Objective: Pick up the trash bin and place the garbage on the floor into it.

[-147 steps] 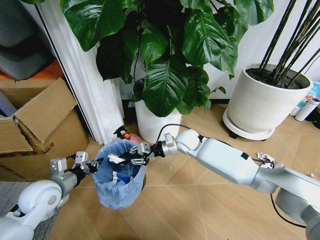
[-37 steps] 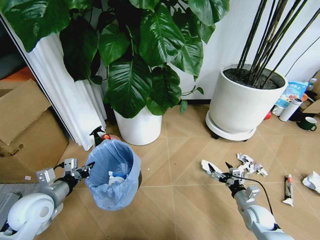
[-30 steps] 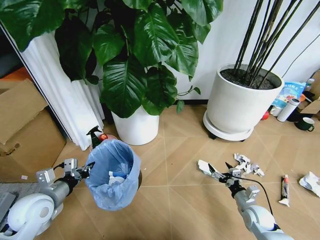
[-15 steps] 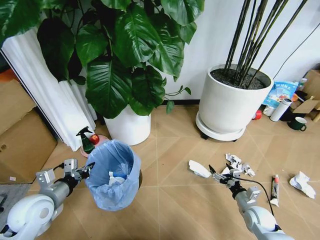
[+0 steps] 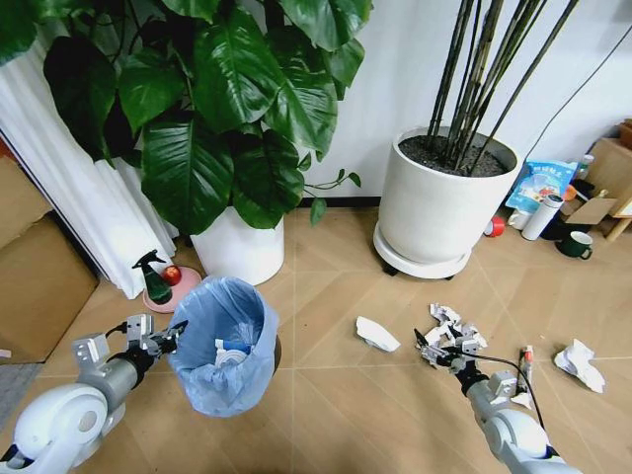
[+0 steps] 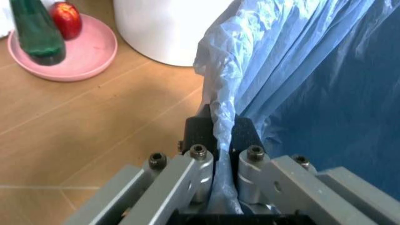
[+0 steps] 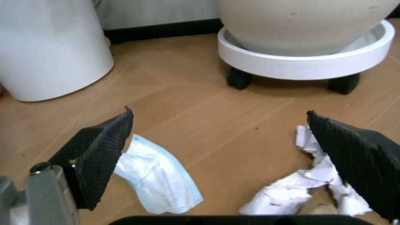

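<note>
Bin work is partly done: the trash bin (image 5: pixel 229 346), lined with a crinkly blue bag, hangs just off the floor (image 5: pixel 326 415) with the left pincer (image 5: pixel 163 333) clamped tight on the bag's rim, and a few pieces already lie inside it. Still on the floor are a white-blue packet (image 5: pixel 376 334), a cluster of crumpled paper wads (image 5: pixel 449 324), a tube-like wrapper (image 5: pixel 524 367) and another paper wad (image 5: pixel 579 361) farther toward the right. The right pincer (image 5: pixel 441 353) is spread wide and holding nothing, low over the floor between the packet and the paper cluster. So the pick-up looks complete and the collecting well under way, with at least four pieces left. Behind stand two white plant pots (image 5: pixel 435 196)
</note>
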`<state>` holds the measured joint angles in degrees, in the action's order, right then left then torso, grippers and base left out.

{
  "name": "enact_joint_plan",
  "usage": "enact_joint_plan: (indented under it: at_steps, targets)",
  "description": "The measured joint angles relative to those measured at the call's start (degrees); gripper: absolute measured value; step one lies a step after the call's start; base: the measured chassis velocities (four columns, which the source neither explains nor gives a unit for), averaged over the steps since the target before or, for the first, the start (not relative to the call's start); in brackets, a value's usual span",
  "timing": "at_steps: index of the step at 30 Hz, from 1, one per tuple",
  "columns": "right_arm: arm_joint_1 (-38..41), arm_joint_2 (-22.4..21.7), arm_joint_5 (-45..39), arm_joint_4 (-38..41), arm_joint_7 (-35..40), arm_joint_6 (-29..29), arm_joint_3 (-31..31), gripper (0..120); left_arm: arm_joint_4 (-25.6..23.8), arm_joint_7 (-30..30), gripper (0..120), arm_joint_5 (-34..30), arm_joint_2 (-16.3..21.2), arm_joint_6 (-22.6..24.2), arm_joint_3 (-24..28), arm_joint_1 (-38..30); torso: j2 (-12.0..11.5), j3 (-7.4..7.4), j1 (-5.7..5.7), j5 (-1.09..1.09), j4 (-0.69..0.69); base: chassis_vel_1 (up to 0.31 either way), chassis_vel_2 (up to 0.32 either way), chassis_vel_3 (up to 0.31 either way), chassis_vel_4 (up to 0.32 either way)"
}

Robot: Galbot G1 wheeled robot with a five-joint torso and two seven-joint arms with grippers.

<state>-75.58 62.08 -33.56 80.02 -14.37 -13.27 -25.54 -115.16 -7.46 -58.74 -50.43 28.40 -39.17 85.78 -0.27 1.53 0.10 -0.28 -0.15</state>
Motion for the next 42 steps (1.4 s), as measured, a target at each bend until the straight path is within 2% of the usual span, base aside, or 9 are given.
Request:
enact_joint_plan:
  at_steps: [30,33,35,42]
  targets:
    - [1.42,-0.16,0.54,-2.09,-0.65,-0.77,0.85,100,1.05,0.0,0,-0.16,-0.16,0.04,1.09,-1.09,0.0,0.0,-0.01,-0.01,0.0,-0.075,-0.082,0.078,0.081]
    - [2.39,-0.04,2.8,-3.87,-2.09,-1.88,2.05,100,1.0,-0.01,0,-0.33,0.16,0.05,0.98,-1.09,0.0,0.0,-0.01,0.01,0.0,-0.034,-0.068,0.062,0.054]
    - [5.66,0.23,6.41,-8.33,-5.39,-4.26,7.36,100,0.7,-0.25,0,-0.74,0.76,0.13,0.83,-0.98,0.0,0.0,-0.01,0.0,-0.01,0.0,0.0,0.0,0.0]
    - [13.34,2.34,14.33,-17.14,-10.75,-6.07,15.97,100,0.49,-0.71,0,-0.85,1.24,0.3,0.97,-0.7,0.0,0.01,-0.01,0.01,0.03,0.0,0.0,0.0,0.0]
